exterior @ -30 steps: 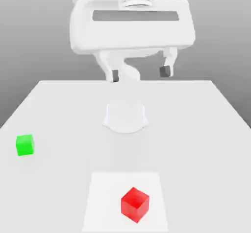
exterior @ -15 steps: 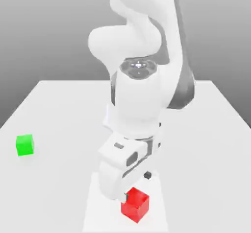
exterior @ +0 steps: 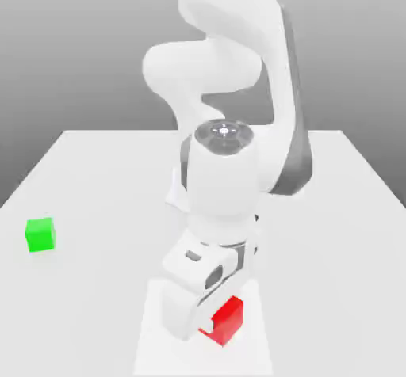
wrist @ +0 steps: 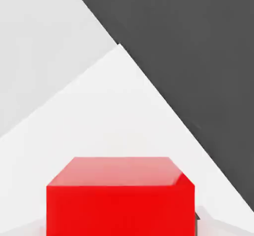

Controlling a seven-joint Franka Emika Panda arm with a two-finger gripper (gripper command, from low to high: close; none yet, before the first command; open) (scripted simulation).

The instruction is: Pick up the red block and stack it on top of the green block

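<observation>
White arm bent low over the surface [exterior: 95, 177], gripper [exterior: 208, 320] down at the red block [exterior: 227, 320] on a paler square patch [exterior: 258, 352], finger state cannot be told, green block [exterior: 40, 234] well apart toward the exterior view's left

A wide, pale counter [exterior: 95, 177] runs back to a plain grey backdrop [exterior: 71, 51]. Near its front edge lies a flat, brighter white square patch [exterior: 151, 344]. The hand view catches that patch [wrist: 124, 116] beside dark ground [wrist: 198, 41].
</observation>
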